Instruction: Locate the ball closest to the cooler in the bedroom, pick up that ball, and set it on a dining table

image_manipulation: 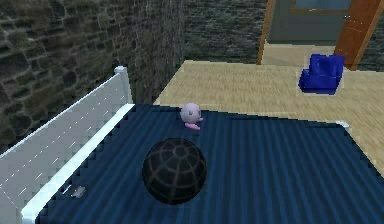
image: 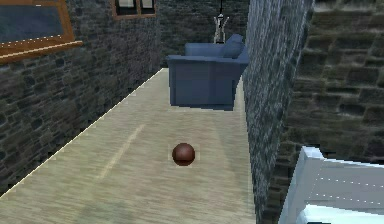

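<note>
A reddish-brown ball (image: 183, 153) lies on the pale wooden floor, in the passage between dark stone walls in the forward view. In the arm side view a larger black ball (image_manipulation: 174, 171) with thin grid lines rests on the dark blue bed cover (image_manipulation: 270, 170). A small pink object (image_manipulation: 191, 117) sits on the bed's far edge beyond it.
A blue armchair (image: 207, 75) stands at the passage's far end, with a stone wall corner (image: 262, 100) to its right. The white bed frame (image: 330, 185) sits at the lower right. The bed's white rail (image_manipulation: 70, 135) runs along its left side. Another blue armchair (image_manipulation: 322, 73) stands by a wooden door frame (image_manipulation: 352, 35).
</note>
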You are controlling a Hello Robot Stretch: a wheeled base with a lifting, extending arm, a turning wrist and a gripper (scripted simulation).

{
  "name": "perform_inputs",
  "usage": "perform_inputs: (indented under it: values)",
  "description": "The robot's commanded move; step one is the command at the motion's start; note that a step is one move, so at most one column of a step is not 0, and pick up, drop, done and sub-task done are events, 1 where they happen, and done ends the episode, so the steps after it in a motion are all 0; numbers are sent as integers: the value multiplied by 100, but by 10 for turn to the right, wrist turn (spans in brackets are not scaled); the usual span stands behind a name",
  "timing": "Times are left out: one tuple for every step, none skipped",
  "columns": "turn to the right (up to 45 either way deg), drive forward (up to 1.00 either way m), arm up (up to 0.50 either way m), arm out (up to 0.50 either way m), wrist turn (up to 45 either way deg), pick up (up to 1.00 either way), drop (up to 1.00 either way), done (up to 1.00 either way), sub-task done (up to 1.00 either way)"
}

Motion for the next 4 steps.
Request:
perform_inputs:
  values:
    - [0, 0, 26, 0, 0, 0, 0, 0, 0]
    - [0, 0, 0, 26, 0, 0, 0, 0, 0]
    - [0, 0, 0, 0, 450, 0, 0, 0, 0]
    - [0, 0, 0, 0, 450, 0, 0, 0, 0]
